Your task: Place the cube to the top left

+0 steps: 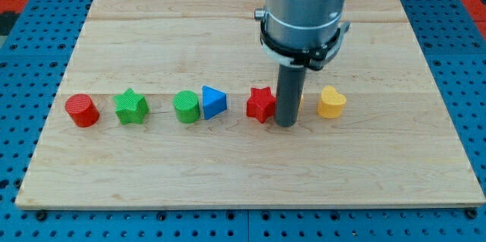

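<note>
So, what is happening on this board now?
My tip rests in a row of blocks on the wooden board, between the red star and the yellow heart. A sliver of yellow shows just behind the rod; its shape cannot be told. Nothing lies at the top left yet.

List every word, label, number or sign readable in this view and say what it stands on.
None can be read. The wooden board, the arm's grey housing, my tip and the blocks, from the red cylinder to the yellow heart, carry no lettering.
</note>
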Motion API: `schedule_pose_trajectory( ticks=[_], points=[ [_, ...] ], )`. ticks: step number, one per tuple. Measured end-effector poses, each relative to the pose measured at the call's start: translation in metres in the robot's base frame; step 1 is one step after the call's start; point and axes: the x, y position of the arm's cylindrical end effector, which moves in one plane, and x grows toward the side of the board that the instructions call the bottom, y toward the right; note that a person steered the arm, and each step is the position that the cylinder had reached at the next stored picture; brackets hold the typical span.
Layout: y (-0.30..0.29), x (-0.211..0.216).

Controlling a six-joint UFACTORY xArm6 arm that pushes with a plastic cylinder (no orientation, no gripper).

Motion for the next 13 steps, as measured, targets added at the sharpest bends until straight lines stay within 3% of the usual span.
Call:
schedule_pose_trajectory(
  ticks=[2,3,4,5,6,7,8,9,10,11,12,13],
  points=[
    [0.073,-0.054],
    [0.076,-0.087],
    [-0.011,-0.089],
    [-0.133,-0.117],
    [-0.145,-0.146],
    [-0.123,-0.097],
    [-0.090,-0.142],
    [-0.095,-0.190],
    [-0.182,-0.227],
    [-0.221,-0.226],
    [-0.171,-0.192],
    [-0.211,-0.175]
  ],
)
